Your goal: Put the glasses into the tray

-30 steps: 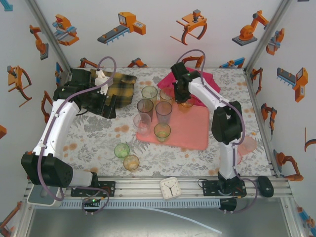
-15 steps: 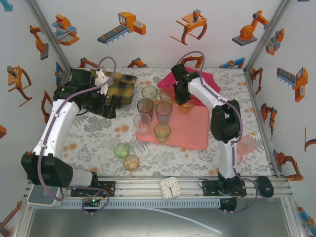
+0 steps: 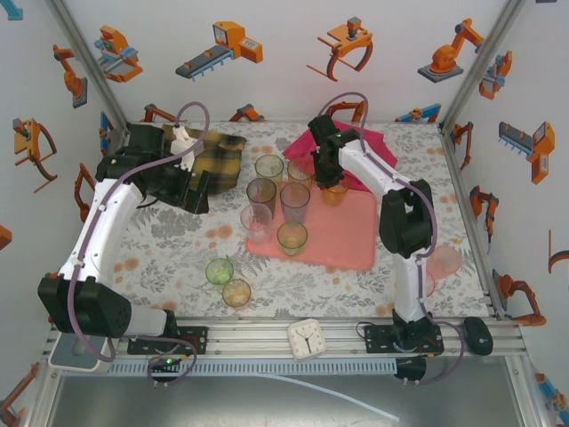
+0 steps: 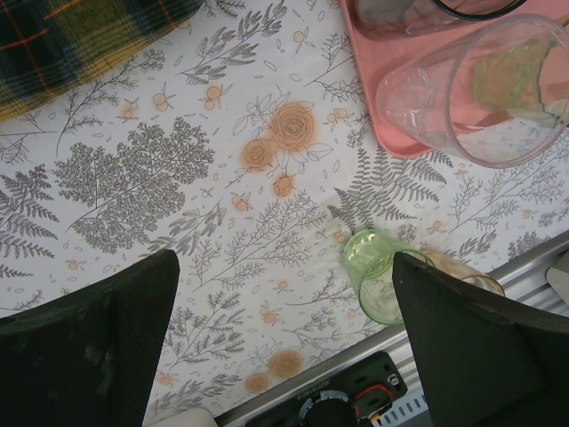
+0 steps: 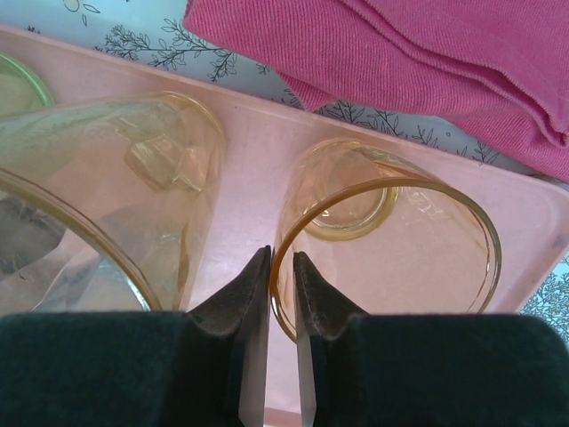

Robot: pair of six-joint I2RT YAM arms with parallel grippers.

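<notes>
1. While the right gripper (image 5: 280, 258) hangs low over the tray (image 5: 244, 151), its jaws stand a narrow slit apart with the rim of an orange glass (image 5: 356, 209) between them. I cannot tell whether they pinch that rim or merely straddle it.
2. That orange glass stands upright on the tray at centre right of the wrist view. It is just below the magenta cloth (image 5: 400, 62) and just beside a paler tumbler (image 5: 133, 169) to its left.
3. The left gripper (image 4: 284, 267) is spread wide and holds nothing, hovering above the floral tablecloth (image 4: 222, 178), left of centre in the overhead view.
4. Done, as I judge it: about six more glasses (image 3: 294, 197) are grouped over the tray's left half. Those along its left edge are hard to place for certain.
5. Left to do: a green glass (image 3: 220, 269) and an amber glass (image 3: 236, 291) sit on the tablecloth below the tray's lower-left corner. At least one pink glass (image 3: 447, 260) waits at the right of the frame. The task looks past halfway.
</notes>
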